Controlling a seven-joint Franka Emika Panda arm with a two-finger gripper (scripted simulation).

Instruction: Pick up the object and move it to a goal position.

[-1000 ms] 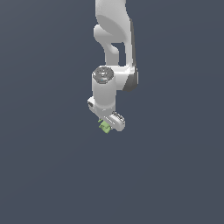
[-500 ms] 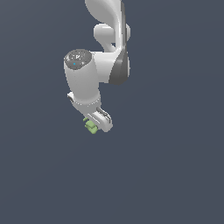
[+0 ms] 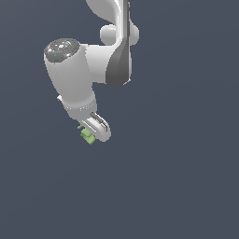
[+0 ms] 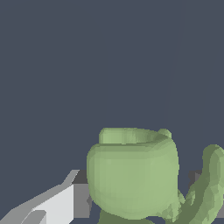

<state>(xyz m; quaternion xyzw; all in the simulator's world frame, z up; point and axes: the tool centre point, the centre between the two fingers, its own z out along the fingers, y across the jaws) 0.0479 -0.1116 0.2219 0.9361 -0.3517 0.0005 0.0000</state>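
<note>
While the fingers (image 3: 89, 132) are pinching the lump (image 3: 87, 136) aloft, the arm is carrying; next, steering to goal.

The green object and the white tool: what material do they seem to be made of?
The green object looks like matte plastic or clay: flat light-green colour, soft faceted shading, no gloss. It is a render, so this stays uncertain. The tool looks like smooth white painted plastic or metal, with grey inner parts.
</note>
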